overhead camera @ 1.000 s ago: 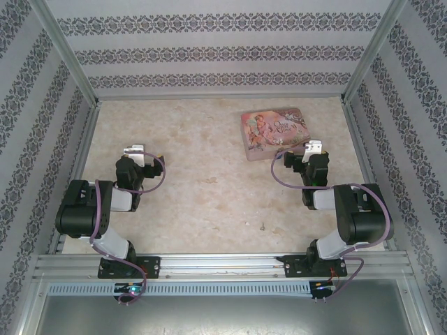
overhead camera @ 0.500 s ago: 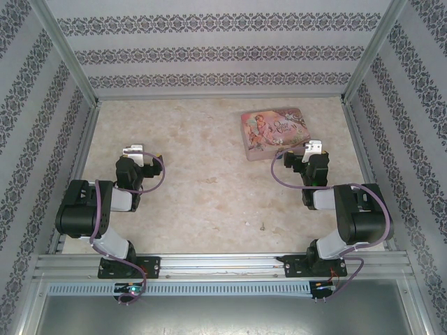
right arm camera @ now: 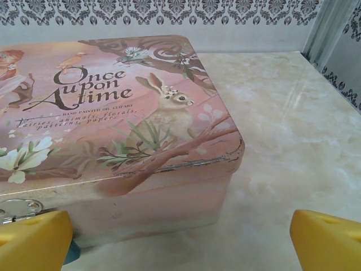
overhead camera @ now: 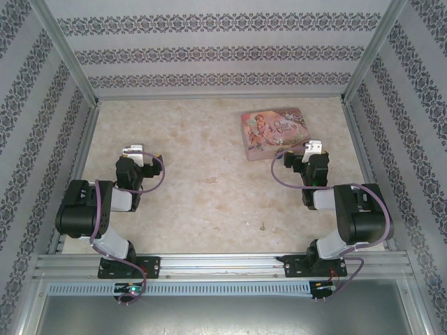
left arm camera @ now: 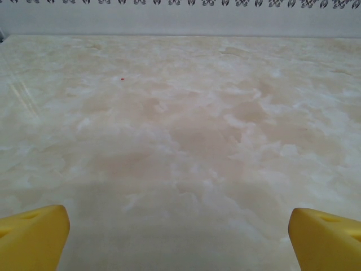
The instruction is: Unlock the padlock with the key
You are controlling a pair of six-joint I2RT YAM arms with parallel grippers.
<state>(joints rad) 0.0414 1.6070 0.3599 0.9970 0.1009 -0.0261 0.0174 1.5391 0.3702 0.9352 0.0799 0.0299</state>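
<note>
Tabletop (overhead camera: 209, 183) of pale marbled beige spreads under both my arms, closed in by patterned walls (overhead camera: 209, 56). Toward its far right lies the pink tin (overhead camera: 274, 131), lid up and flat on the surface. My right gripper (overhead camera: 314, 148) sits just at the tin's near right corner, jaws spread wide and grasping nothing. From that wrist, my yellow fingertips (right arm camera: 324, 240) stand at the two lower corners, and the tin's front wall and corner rise close ahead between them. My left gripper (overhead camera: 133, 150) is well apart on the left side, equally released and empty, its yellow fingertips (left arm camera: 34, 237) framing bare table. The padlock (right arm camera: 71, 254) sits against the tin's front wall, just below a silvery metal fitting (right arm camera: 20, 208). Just a teal sliver of it peeks past my right gripper's left fingertip, which hides the rest.
</note>
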